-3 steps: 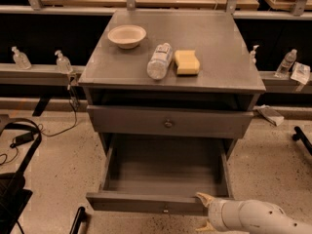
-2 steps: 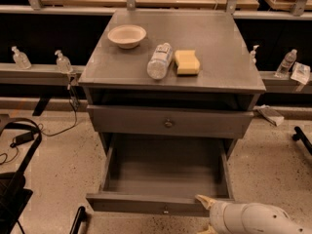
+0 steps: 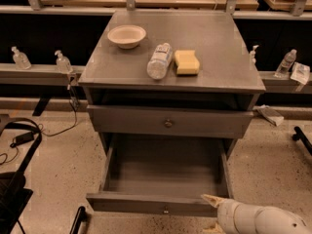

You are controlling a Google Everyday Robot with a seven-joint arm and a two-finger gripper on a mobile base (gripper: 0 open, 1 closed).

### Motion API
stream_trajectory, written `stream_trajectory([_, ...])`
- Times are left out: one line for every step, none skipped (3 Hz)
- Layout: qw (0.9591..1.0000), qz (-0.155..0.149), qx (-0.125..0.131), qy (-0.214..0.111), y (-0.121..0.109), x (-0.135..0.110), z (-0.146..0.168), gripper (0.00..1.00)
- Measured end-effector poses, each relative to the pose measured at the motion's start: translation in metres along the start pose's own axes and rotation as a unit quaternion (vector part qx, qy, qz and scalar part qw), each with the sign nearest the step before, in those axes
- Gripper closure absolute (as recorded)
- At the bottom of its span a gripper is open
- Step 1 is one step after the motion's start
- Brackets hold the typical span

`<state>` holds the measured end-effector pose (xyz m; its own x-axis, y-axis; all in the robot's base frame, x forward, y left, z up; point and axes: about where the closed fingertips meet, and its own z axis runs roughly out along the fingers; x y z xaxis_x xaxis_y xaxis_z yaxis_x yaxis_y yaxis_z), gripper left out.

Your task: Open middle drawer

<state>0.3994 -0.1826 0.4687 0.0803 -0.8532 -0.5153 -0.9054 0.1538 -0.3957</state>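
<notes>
The middle drawer (image 3: 156, 203) is pulled well out from the grey cabinet. Its shallow grey tray is bare inside, and its small round knob (image 3: 165, 211) shows on the low front. My gripper (image 3: 210, 211), at the end of a white arm (image 3: 258, 219), is at the bottom right, just by the right end of the drawer's front edge. The drawer front above it (image 3: 168, 122), with its own round knob, stands nearly shut. Any drawer below is hidden by the open tray.
On the cabinet top (image 3: 224, 43) are a white bowl (image 3: 126, 35), a lying plastic bottle (image 3: 159, 60) and a yellow sponge (image 3: 186, 62). Small bottles (image 3: 62, 61) stand on rails at both sides. A black stand and cables (image 3: 19, 145) are on the floor at left.
The arm has shifted very slightly to the right at the drawer's front corner. The drawer stays pulled out as before.
</notes>
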Motion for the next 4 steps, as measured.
stream_trajectory([0.9997,-0.003,0.024,-0.005,-0.017,-0.001,-0.012,0.39])
stream_trajectory([0.9982,0.007,0.058,-0.014,-0.038,0.001,-0.023,0.32])
stream_trajectory([0.9978,0.011,0.063,-0.014,-0.04,0.002,-0.025,0.1])
stream_trajectory([0.9979,0.011,0.062,-0.015,-0.04,0.002,-0.024,0.0])
